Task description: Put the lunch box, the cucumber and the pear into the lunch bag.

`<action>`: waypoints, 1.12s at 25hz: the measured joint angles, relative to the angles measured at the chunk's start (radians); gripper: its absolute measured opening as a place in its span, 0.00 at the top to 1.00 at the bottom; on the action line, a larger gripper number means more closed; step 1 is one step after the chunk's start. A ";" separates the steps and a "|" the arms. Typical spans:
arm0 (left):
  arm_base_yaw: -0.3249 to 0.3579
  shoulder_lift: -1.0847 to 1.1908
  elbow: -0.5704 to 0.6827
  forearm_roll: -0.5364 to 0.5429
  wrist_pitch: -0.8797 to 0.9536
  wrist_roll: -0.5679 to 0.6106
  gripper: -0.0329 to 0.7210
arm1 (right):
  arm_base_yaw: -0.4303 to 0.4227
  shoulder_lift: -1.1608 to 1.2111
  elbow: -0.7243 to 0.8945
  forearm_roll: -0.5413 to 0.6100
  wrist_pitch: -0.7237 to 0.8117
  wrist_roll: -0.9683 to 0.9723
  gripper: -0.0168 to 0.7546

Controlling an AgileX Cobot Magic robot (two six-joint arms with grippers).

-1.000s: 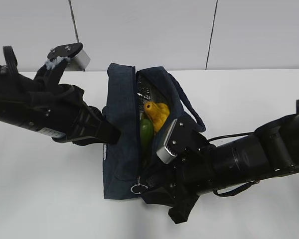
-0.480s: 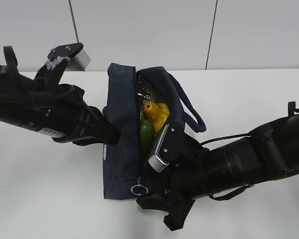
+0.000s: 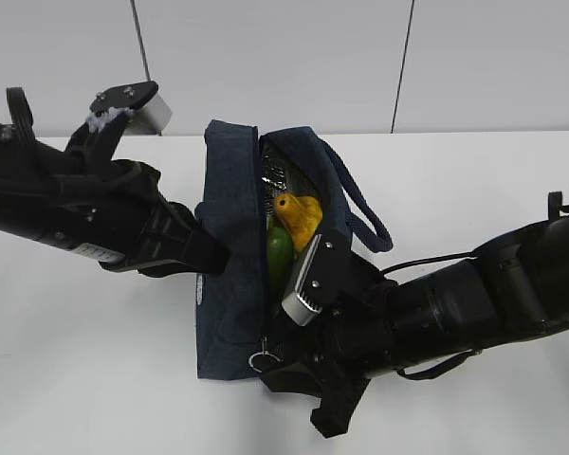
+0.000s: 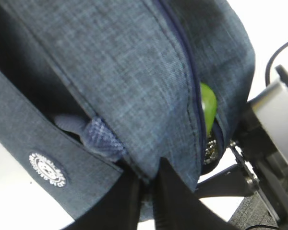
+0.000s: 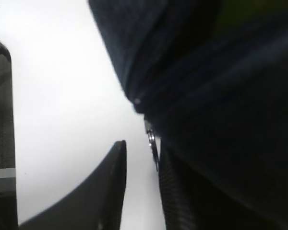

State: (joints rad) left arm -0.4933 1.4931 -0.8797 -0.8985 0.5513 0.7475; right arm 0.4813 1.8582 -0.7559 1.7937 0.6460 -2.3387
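Note:
The dark navy lunch bag (image 3: 229, 209) lies open on the white table. In its mouth sit the yellow-orange pear (image 3: 299, 216) and the green cucumber (image 3: 278, 254). The lunch box is hidden. My left gripper (image 3: 213, 261) is shut on the bag's left edge. In the left wrist view the left gripper (image 4: 149, 184) pinches the fabric of the lunch bag (image 4: 134, 72), and the cucumber (image 4: 209, 105) peeks out. My right gripper (image 3: 270, 365) is at the bag's near end. Its jaws (image 5: 141, 151) stand open around the metal ring pull (image 5: 152, 143), which lies against the right finger.
The bag's loop handle (image 3: 360, 209) hangs off its right side, over my right arm. A black cable (image 3: 427, 258) runs along that arm. The white table (image 3: 95, 379) stretches left and right of the bag, with a pale wall behind.
My right gripper has slid left to the zipper ring pull and its jaws have narrowed. The left gripper and the bag have stayed put.

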 joint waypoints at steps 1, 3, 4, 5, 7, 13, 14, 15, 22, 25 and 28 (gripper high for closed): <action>0.000 0.000 0.000 0.000 0.000 0.000 0.95 | 0.000 0.000 0.000 0.000 0.005 0.000 0.73; 0.000 0.000 0.000 0.000 0.000 0.000 0.95 | 0.000 0.000 0.000 0.000 0.013 -0.001 0.74; 0.000 0.000 0.000 0.000 0.000 0.000 0.95 | 0.000 0.000 0.000 0.000 0.017 -0.001 0.75; 0.000 0.000 0.000 0.000 0.000 0.000 0.95 | 0.000 0.000 0.000 0.000 0.019 -0.002 0.75; 0.000 0.000 0.000 0.000 0.000 0.000 0.95 | 0.000 0.000 0.000 0.000 0.022 -0.002 0.75; 0.000 0.000 0.000 -0.001 0.000 0.000 0.95 | 0.000 0.000 0.000 0.000 0.024 -0.002 0.95; 0.000 0.000 0.000 -0.001 0.000 0.000 0.95 | 0.000 0.000 0.000 0.000 0.024 -0.002 0.97; 0.000 0.000 0.000 -0.001 0.000 0.000 0.95 | 0.000 0.000 0.000 0.000 0.024 -0.002 0.98; 0.000 0.000 0.000 -0.002 -0.002 0.000 0.95 | 0.002 0.000 0.000 -0.004 0.047 -0.002 0.98; 0.000 0.000 0.000 -0.002 -0.003 0.000 0.95 | 0.002 0.000 0.000 -0.004 0.090 0.001 0.98; 0.000 0.000 0.000 -0.002 -0.003 0.000 0.95 | 0.002 0.000 0.000 -0.004 0.100 0.020 0.98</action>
State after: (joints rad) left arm -0.4933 1.4931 -0.8797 -0.9006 0.5483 0.7475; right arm 0.4828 1.8582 -0.7559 1.7899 0.7460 -2.3189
